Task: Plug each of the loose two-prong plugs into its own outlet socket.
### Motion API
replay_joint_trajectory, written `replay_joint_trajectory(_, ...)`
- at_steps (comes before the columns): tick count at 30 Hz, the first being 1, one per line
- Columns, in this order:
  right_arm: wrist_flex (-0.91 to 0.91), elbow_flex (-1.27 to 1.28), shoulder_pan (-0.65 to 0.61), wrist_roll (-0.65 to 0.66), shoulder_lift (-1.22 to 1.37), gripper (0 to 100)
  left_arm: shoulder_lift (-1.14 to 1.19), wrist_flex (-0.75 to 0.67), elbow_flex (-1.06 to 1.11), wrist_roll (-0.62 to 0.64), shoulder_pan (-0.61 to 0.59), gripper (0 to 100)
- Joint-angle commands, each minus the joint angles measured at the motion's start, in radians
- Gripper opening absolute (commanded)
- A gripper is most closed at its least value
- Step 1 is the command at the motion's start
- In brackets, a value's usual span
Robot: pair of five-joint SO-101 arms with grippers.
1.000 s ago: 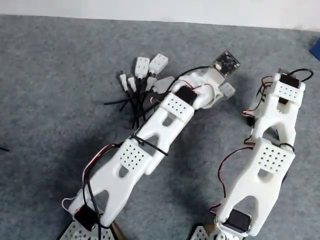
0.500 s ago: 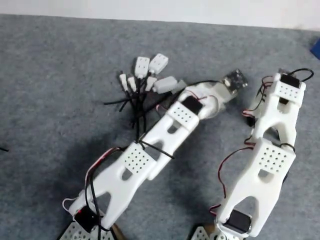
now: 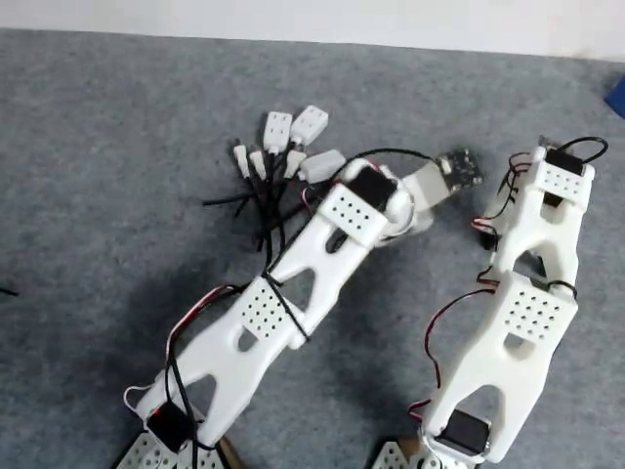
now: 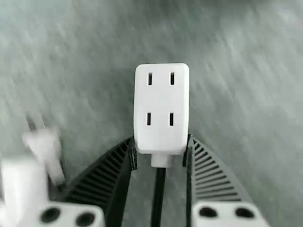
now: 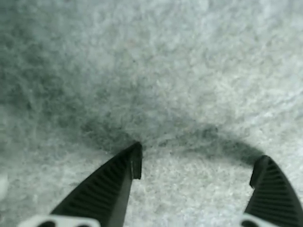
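Two pairs of slots are seen on the white outlet socket (image 4: 161,106), which is clamped at its cable end by the left gripper (image 4: 160,152) over the grey carpet (image 3: 88,147). The right gripper (image 5: 196,165) is spread apart over that carpet. Loose plugs (image 3: 256,161) are bunched with black cables; a pale strip (image 3: 293,18) borders the far edge.

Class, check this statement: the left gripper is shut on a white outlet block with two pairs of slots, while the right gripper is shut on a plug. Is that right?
No. The right wrist view shows the right gripper open and empty over the grey mat. The left gripper is indeed shut on the white outlet block with two pairs of slots.
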Motion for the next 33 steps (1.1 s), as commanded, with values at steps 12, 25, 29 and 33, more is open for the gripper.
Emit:
replay_joint_trajectory(12, 0.213, 0.025, -0.051, 0.146, -0.217, 36.1, -0.478, 0.112, 0.797, 0.025, -0.005, 0)
replay_joint_trajectory(25, 0.217, 0.027, -0.211, 0.068, -0.3, 36.1, -1.179, 0.02, 1.535, 0.034, -0.016, 0)
replay_joint_trajectory(29, 0.217, 0.027, -0.24, 0.052, -0.3, 36.1, -1.182, -0.176, 1.814, 0.034, -0.007, 0)
replay_joint_trajectory(33, 0.217, 0.028, -0.252, 0.049, -0.298, 36.1, -1.109, -0.339, 1.974, 0.006, 0.018, 0)
